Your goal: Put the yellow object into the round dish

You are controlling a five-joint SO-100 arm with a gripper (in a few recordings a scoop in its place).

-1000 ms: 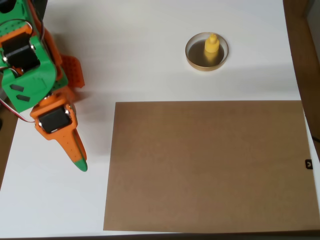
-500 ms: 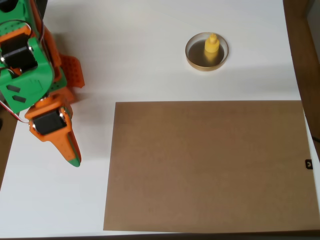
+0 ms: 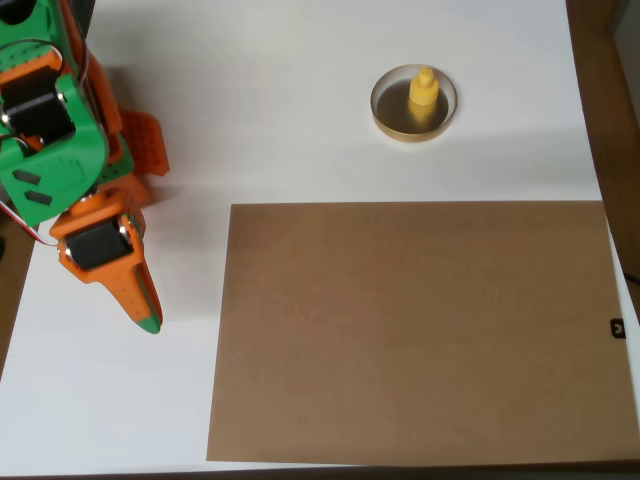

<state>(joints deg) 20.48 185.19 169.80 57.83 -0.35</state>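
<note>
Overhead view: the yellow object point(image 3: 423, 92) stands upright inside the round dish point(image 3: 381, 114), toward the dish's 12 o'clock side, its narrow knob on top. The dish sits on the white table point(image 3: 280, 110) at about 1 o'clock from the picture's centre, just above the upper edge of the brown sheet point(image 3: 420, 330), apart from it by a strip of bare white.

The orange and green arm point(image 3: 55, 130) enters from the upper-left corner. Its pincer point(image 3: 145, 312) points toward 5 o'clock at the far left, over the white table beside the sheet's left edge. The fingers appear as one tapered orange shape with a green tip, pressed together with no gap showing, and nothing is pinched between them.

From the pincer's tip, the yellow object lies at about 2 o'clock, well apart from it, with the sheet's upper-left corner roughly between them. Dish and object touch nothing of the arm.
</note>
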